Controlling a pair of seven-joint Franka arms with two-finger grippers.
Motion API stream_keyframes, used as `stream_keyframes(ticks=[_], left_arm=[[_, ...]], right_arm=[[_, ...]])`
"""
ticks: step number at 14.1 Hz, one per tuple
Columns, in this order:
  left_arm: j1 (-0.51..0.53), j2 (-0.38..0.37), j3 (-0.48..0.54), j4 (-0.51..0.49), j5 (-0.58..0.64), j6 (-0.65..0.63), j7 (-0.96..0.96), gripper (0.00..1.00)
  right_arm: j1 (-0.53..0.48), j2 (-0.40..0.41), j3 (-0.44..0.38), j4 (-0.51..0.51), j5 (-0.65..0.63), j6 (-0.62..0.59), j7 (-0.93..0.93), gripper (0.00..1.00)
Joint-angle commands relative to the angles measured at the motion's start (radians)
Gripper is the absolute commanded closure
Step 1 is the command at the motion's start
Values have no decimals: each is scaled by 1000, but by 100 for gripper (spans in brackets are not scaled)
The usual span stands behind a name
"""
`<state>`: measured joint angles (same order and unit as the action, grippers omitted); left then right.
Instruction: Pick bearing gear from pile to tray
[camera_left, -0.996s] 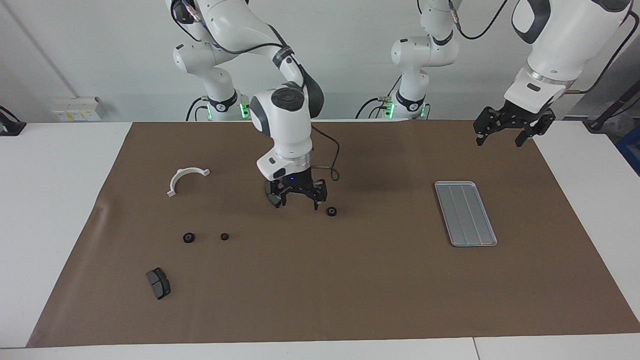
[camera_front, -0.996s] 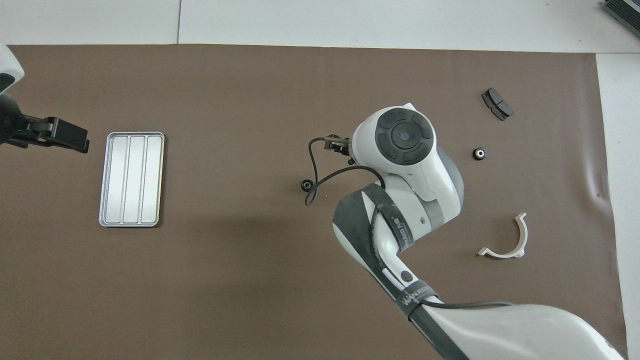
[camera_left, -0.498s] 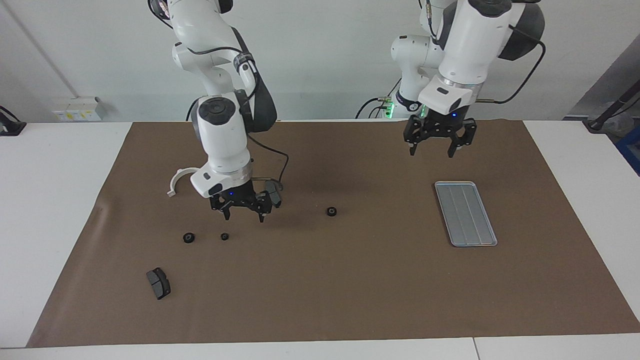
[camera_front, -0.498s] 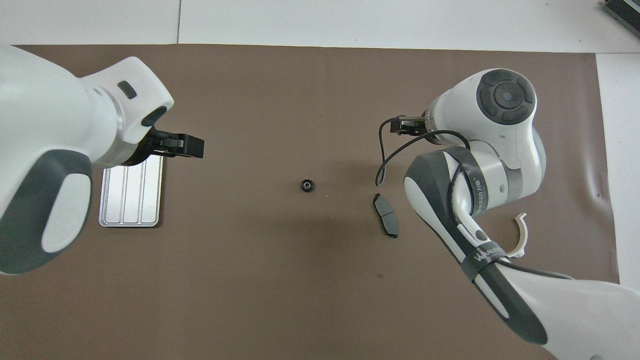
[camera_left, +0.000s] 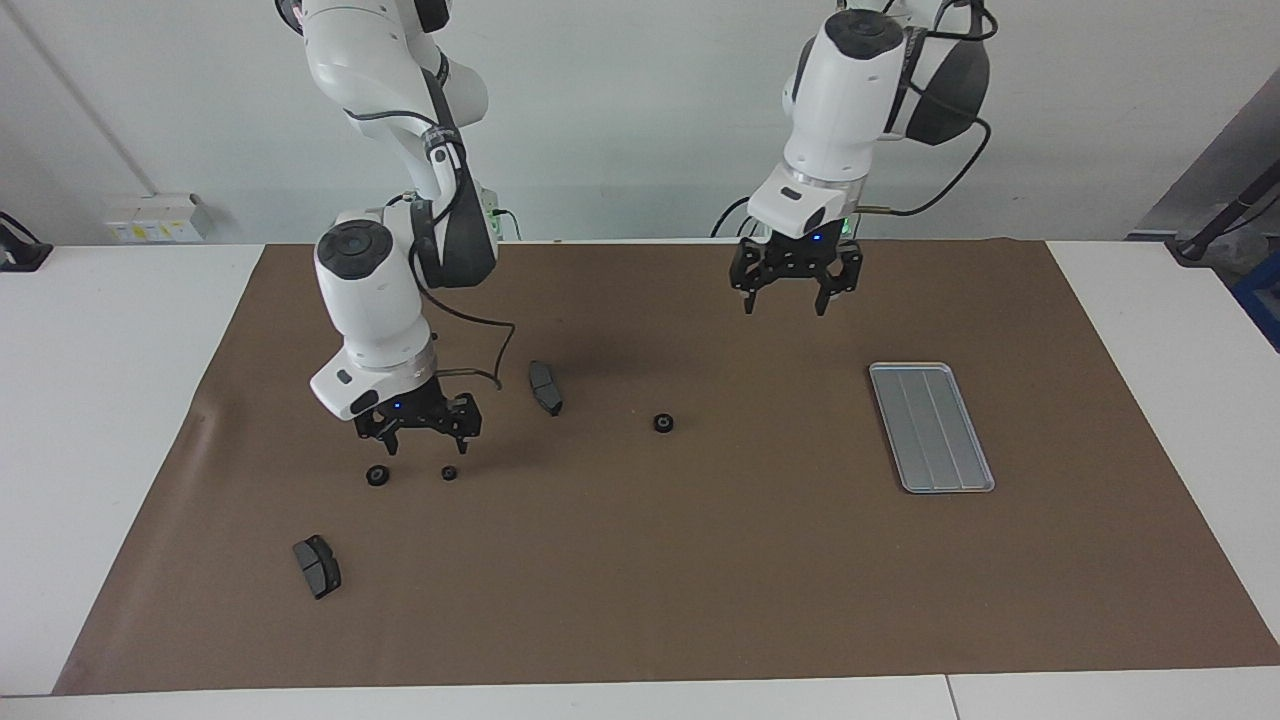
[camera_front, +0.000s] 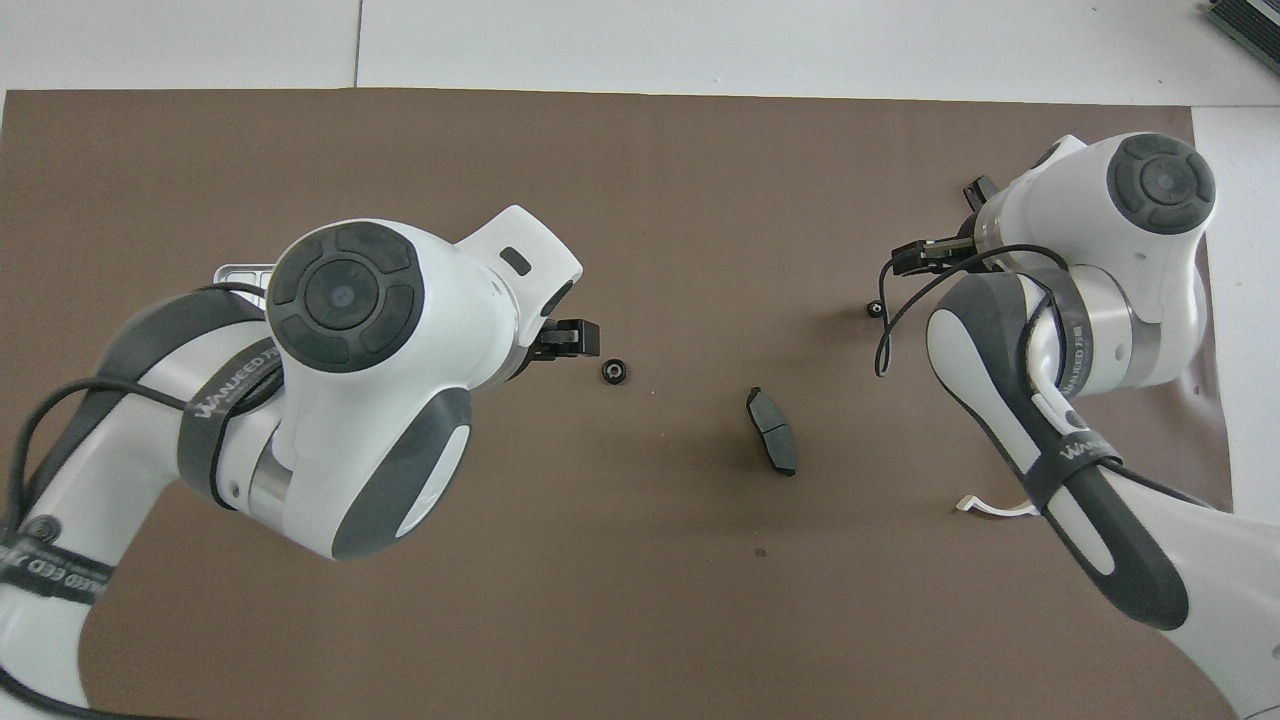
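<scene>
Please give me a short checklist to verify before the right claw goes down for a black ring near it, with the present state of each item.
1. Right claw open and empty: ok.
2. Right claw above the two rings and, not touching: ok.
3. Centred on one ring: cannot tell; it hangs between them.
4. Tray empty and unobstructed: ok.
5. Left claw open, raised, away from the rings: ok.
6. Brake pad apart from the rings: ok.
</scene>
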<state>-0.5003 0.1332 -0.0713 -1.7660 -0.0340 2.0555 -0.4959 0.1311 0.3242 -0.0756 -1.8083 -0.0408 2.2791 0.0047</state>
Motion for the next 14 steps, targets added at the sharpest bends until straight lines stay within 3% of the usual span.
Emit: stream_keyframes(ticks=[1, 5, 10, 14], left_arm=[[-23, 48, 18, 13, -38, 69, -19, 0], [-84, 254, 21, 108, -35, 116, -68, 0], [-87, 321, 21, 109, -32, 175, -90, 4], [-84, 341, 27, 108, -18, 179, -89, 10]], right_arm=[[-50, -1, 17, -84, -16, 97, -77, 0], [-87, 45, 17, -106, -14, 152, -130, 0], [-93, 50, 19, -161, -13, 214, -132, 2], [-97, 58, 19, -164, -13, 223, -134, 20]])
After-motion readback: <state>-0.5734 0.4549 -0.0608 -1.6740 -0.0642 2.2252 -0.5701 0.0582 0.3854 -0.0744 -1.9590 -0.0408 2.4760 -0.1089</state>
